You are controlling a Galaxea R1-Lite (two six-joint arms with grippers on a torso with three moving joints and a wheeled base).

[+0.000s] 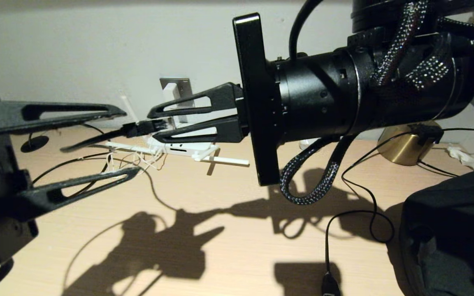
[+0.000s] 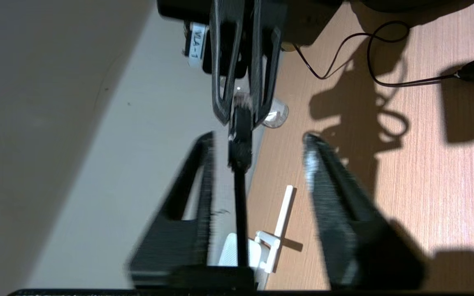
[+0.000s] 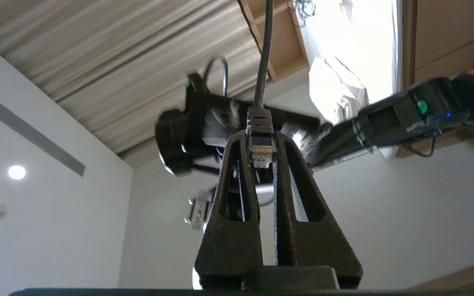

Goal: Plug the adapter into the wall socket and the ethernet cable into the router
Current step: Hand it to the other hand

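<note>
Left gripper [image 1: 132, 142] jaws spread wide, empty, over the light wood table [image 1: 228, 255]. Ethernet cable [image 1: 97, 139] plug pinched in right gripper [image 1: 156, 125] jaws, above the router [image 1: 183, 149]. We see grey wall socket [image 1: 184, 88] on pale wall, brass lamp base [image 1: 405, 148] far right.

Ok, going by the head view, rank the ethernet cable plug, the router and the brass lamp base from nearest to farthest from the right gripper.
1. Ethernet cable plug: clamped between the right gripper fingers.
2. Router: on the desk just below the fingertips.
3. Brass lamp base: far off to the robot's right, by the wall.
</note>
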